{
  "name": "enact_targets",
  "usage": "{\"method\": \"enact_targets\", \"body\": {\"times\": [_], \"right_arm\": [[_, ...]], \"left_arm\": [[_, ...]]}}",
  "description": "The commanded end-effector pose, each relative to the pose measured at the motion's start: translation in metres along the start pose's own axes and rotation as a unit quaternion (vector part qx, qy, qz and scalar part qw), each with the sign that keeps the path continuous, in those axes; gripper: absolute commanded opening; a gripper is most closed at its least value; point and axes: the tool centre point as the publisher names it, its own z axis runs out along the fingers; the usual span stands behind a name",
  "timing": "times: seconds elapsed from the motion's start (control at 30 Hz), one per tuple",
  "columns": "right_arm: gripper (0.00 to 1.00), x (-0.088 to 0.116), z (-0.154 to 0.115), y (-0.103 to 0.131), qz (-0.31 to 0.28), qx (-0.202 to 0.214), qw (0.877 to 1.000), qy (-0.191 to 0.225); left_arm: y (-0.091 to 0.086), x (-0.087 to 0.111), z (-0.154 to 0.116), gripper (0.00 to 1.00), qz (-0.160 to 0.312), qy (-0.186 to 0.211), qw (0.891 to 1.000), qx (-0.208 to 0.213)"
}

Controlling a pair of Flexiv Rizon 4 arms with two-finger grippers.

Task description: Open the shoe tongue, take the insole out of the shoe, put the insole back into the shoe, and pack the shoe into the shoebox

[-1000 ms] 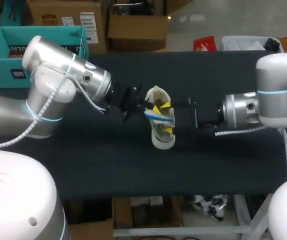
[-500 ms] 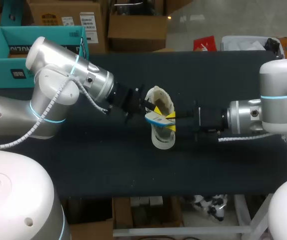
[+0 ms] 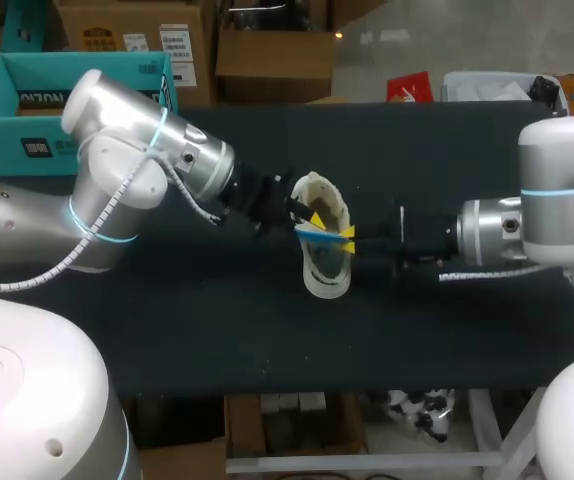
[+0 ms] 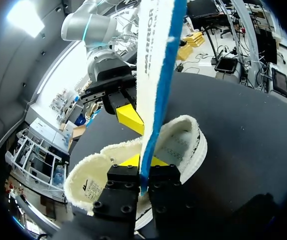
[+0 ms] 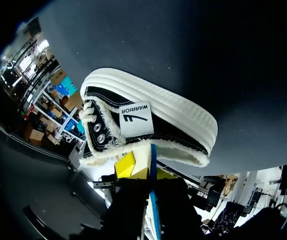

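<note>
The left gripper [image 4: 144, 161] was clamped on the blue-edged insole [image 4: 156, 75], which rose out of the fleece-lined shoe [image 3: 327, 280] lying mid-desk between the 2 arms. The right gripper [image 5: 144, 170] sat at the same insole, but I could not tell whether it was clamped. The step looked like drawing the insole out, so a steady pull along the shoe's length with 1 firm hold should keep the shoe from dragging. The desk [image 3: 217, 330] was dark and matte. A teal box [image 3: 27, 100], probably the shoebox, stood at its far left corner.

Head cam looks down from behind; wrist cams close (all share shoe [image 3: 316, 190]).
</note>
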Motion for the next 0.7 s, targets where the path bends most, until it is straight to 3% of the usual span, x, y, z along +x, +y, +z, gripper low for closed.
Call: {"method": "enact_targets", "body": {"times": [0.03,0.43,0.47,0.5,0.53,0.63,0.7], "right_arm": [[0.0,0.003,0.009,0.004,-0.012,-0.008,1.0,0.001],[0.0,0.003,0.021,0.014,-0.023,-0.037,0.999,0.004],[0.0,0.003,0.02,0.014,-0.023,-0.038,0.999,0.005],[0.0,0.002,0.02,0.014,-0.022,-0.04,0.999,0.007],[0.0,0.002,0.019,0.014,-0.022,-0.041,0.999,0.007],[0.0,0.002,0.017,0.015,-0.019,-0.044,0.999,0.012],[0.0,0.002,0.015,0.016,-0.017,-0.047,0.999,0.015]], "left_arm": [[0.012,-0.005,0.007,0.0,-0.005,0.004,1.0,0.002],[0.025,-0.009,0.007,0.0,-0.021,0.0,1.0,-0.001],[0.024,-0.009,0.007,0.04,-0.021,0.001,1.0,0.0],[0.023,-0.008,0.007,0.25,-0.019,0.002,1.0,0.001],[0.02,-0.007,0.007,0.4,-0.016,0.003,1.0,0.003],[0.012,-0.005,0.003,0.56,-0.007,0.004,1.0,0.005],[0.006,-0.002,-0.001,0.58,-0.001,0.004,1.0,0.01]]}}
